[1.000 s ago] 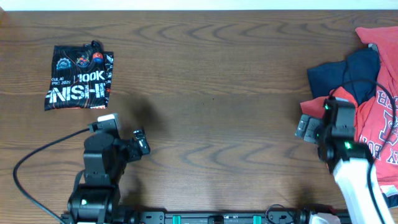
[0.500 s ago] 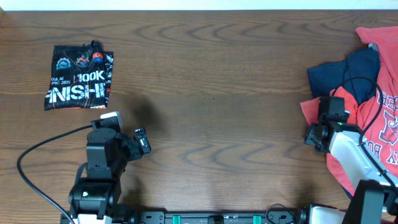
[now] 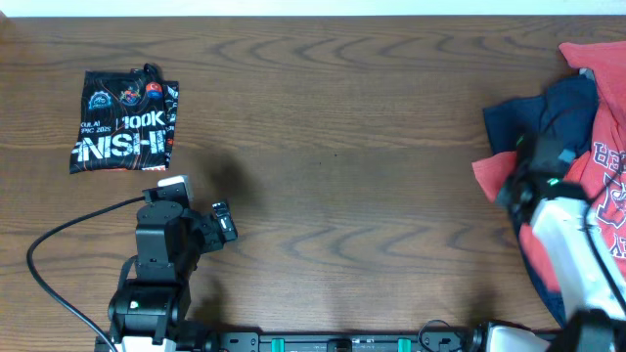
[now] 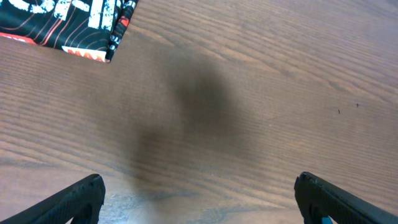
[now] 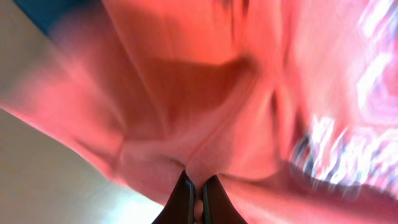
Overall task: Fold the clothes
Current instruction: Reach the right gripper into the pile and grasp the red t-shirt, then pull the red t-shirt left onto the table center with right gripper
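Well, the right gripper (image 5: 198,186) was clenched on a fold of the orange-red T-shirt (image 5: 205,93). In the wrist view its two dark fingers were pinched tight together with a sliver of cloth caught between them. The fabric bunched up directly ahead of the fingertips, badly blurred, with some white-and-navy print showing off to the gripper's right. From above, that shirt lay heaped beneath and beyond the gripper, spilling on toward the arm's own side. The navy T-shirt (image 3: 528,117) lay crumpled just past the gripper, touching the red one, which partly overlapped it.

The left gripper (image 4: 199,205) was released, its fingers spread wide with nothing between them, and it hung over the bare wooden table (image 3: 342,147). Ahead of it and to its left lay a folded black shirt (image 3: 125,122) with white lettering, flat on the wood and well apart from the fingers. Only its near corner reached into the left wrist view.
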{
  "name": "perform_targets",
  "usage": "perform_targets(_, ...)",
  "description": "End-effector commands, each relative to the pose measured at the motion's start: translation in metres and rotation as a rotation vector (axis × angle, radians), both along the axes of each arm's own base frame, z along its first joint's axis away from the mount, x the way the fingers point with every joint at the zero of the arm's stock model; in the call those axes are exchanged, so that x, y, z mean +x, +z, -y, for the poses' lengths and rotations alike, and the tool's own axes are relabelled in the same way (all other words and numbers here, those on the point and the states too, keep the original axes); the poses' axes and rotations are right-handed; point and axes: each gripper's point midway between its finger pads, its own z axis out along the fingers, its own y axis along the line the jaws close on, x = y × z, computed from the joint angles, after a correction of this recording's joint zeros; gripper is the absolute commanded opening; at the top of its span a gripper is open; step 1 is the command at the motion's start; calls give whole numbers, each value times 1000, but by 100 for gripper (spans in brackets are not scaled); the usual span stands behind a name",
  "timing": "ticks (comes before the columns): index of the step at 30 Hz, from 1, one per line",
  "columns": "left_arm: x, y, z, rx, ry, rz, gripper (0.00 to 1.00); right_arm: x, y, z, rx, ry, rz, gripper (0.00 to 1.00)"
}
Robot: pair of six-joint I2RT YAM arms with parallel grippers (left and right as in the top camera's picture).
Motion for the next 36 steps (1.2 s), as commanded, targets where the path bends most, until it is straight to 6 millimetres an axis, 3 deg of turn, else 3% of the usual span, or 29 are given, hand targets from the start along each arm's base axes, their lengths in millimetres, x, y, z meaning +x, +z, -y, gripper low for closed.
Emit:
perform_targets(1,2,8,-1,-4,10,18,98,53,114,9,-77,110,270,1)
perform_targets(3,2,8,-1,-4,10,18,98,68,161,6,-100,174,354,1)
perform_targets(6,2,8,-1,-4,10,18,98,80,212,-9,-82,279,448,1)
perform_targets(11,2,8,-2,-4,10,19,98,91,250,-60,42,571,541,1)
perform_targets(16,2,8,-2,-4,10,19,98,78,276,-143,312,961,663,1)
perform_targets(18,2,8,-2,-4,10,19,98,68,271,-166,412,1030,643,1)
perform_targets(24,2,8,-2,-4,10,19,98,41,224,-228,543,1196,447,1)
perform_targets(27,3,9,-2,-4,10,22,98,34,203,-269,580,1320,378,1)
perform_targets(32,3,9,-2,-4,10,23,98,37,171,-340,630,1467,331,1)
perform_targets(36,3,9,-2,-4,10,22,98,62,142,-385,605,1455,326,1)
